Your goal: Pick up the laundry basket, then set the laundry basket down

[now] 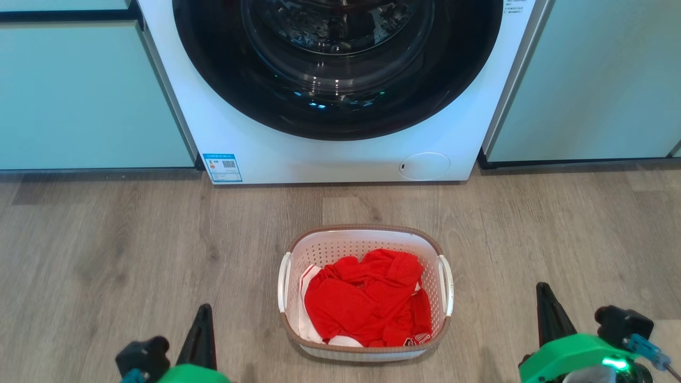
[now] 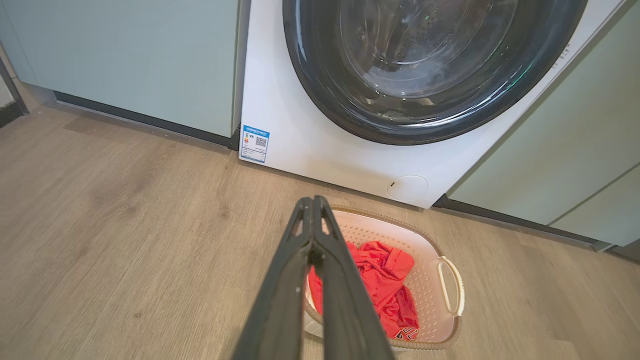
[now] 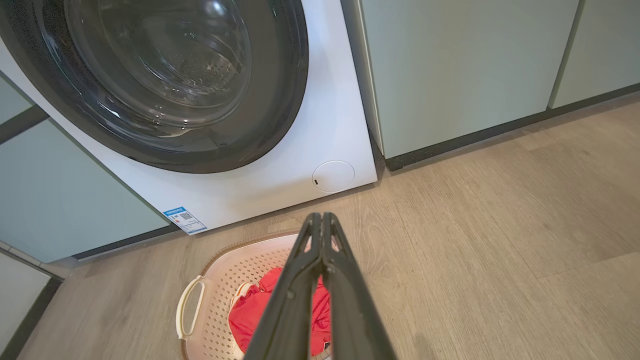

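Note:
The laundry basket point(image 1: 367, 242) stands on the wood floor in front of the washing machine: white, perforated, with a brown rim and two white side handles. Red and white clothes point(image 1: 367, 298) lie inside. My left gripper point(image 1: 204, 309) is at the lower left, well apart from the basket, its fingers pressed together and empty. My right gripper point(image 1: 544, 290) is at the lower right, also apart from it, shut and empty. The left wrist view has the basket point(image 2: 440, 295) behind the shut left gripper point(image 2: 312, 201). The right wrist view has the basket point(image 3: 225, 275) behind the shut right gripper point(image 3: 320, 217).
A white front-loading washing machine point(image 1: 330, 154) with a dark round door stands just behind the basket. Pale green cabinets point(image 1: 90, 96) flank it on both sides. Wood floor point(image 1: 133, 250) spreads to either side of the basket.

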### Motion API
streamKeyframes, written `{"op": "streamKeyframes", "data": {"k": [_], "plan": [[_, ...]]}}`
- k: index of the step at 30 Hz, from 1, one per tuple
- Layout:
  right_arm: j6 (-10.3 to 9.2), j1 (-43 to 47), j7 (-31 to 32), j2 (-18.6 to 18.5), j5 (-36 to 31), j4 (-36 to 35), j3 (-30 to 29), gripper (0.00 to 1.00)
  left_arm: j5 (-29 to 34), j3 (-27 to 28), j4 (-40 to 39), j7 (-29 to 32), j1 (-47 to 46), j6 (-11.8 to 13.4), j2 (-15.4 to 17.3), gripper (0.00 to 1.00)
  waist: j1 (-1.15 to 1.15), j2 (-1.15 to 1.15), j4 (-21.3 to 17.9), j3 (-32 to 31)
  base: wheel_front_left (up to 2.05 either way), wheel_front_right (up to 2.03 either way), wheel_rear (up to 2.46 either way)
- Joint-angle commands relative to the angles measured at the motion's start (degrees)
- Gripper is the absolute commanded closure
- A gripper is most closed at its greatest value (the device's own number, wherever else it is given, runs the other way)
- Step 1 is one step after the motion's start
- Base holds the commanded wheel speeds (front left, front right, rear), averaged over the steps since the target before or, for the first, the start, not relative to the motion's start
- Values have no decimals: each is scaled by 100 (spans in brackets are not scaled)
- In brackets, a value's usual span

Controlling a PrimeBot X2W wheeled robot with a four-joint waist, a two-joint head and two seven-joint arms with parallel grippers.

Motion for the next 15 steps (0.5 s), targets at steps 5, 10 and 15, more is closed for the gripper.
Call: {"op": "streamKeyframes", "data": {"k": [5, 10, 15], "plan": [[3, -283, 96, -82, 451, -163, -52, 100, -460, 178, -106, 85, -364, -102, 80, 100, 0, 0, -8, 2, 0, 0, 0], [3, -324, 171, -94, 780, -159, -73, 100, -808, 232, -65, 154, -435, -156, 94, 100, 0, 0, -16, 3, 0, 0, 0], [4, -365, 247, -104, 1107, -156, -96, 100, -1153, 290, -36, 223, -505, -208, 106, 100, 0, 0, -23, 5, 0, 0, 0]]}}
